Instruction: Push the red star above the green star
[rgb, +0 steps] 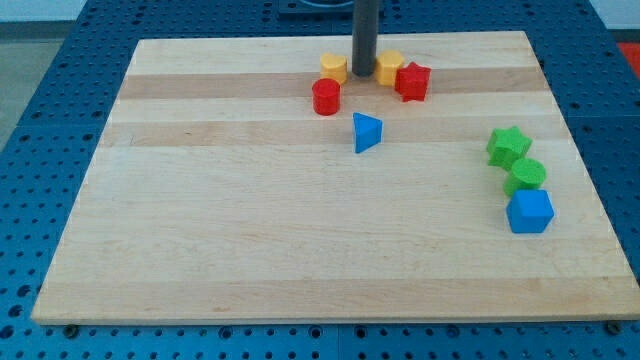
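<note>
1. Wooden surface (300, 250) on a blue pegboard.
2. Your tip (363, 75) sits between two yellow blocks (334, 68) (389, 67); bare rod, no fingers to open or close.
3. Red star (412, 81) lies to the tip's right, just past the right-hand yellow block.
4. Green star (508, 146) is well apart, lower right; you'd push rightward.
</note>
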